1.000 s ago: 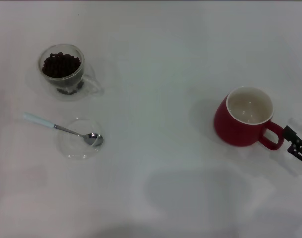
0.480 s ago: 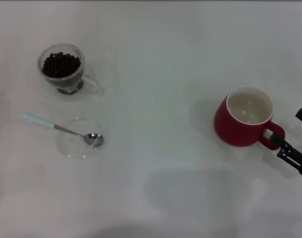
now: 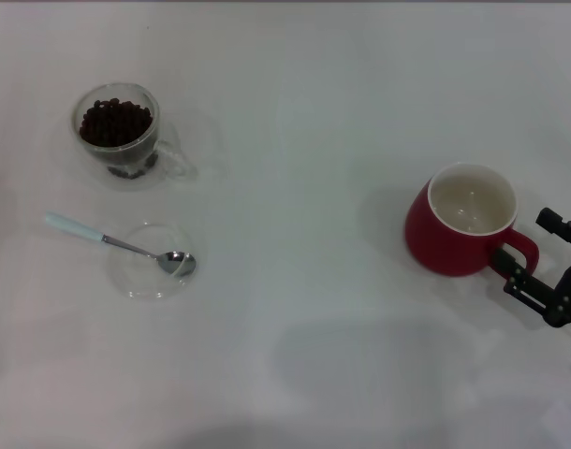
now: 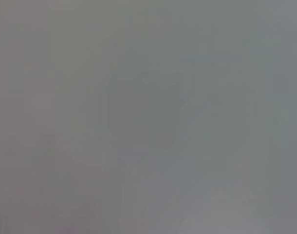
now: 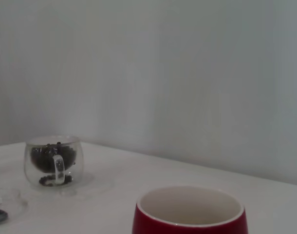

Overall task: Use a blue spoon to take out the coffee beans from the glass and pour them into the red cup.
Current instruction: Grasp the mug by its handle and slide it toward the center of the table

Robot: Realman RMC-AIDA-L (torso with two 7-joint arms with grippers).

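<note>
The glass (image 3: pixel 118 133) holds the coffee beans (image 3: pixel 115 122) at the far left of the white table. The blue spoon (image 3: pixel 115 244) lies in front of it, its bowl resting on a flat clear saucer (image 3: pixel 152 274). The red cup (image 3: pixel 460 232) stands empty at the right, handle toward the right edge. My right gripper (image 3: pixel 533 253) is open at the table's right edge, its fingers on either side of the cup's handle without closing on it. The right wrist view shows the red cup (image 5: pixel 190 215) close by and the glass (image 5: pixel 53 161) with beans (image 5: pixel 45 157) farther off. My left gripper is out of view.
The table (image 3: pixel 304 168) is white and bare between the glass and the red cup. The left wrist view shows only a plain grey blur. The saucer's rim (image 5: pixel 9 201) shows at the edge of the right wrist view.
My right gripper has moved in from the right edge toward the red cup's handle and now straddles it. The cup, glass and spoon have not moved.
</note>
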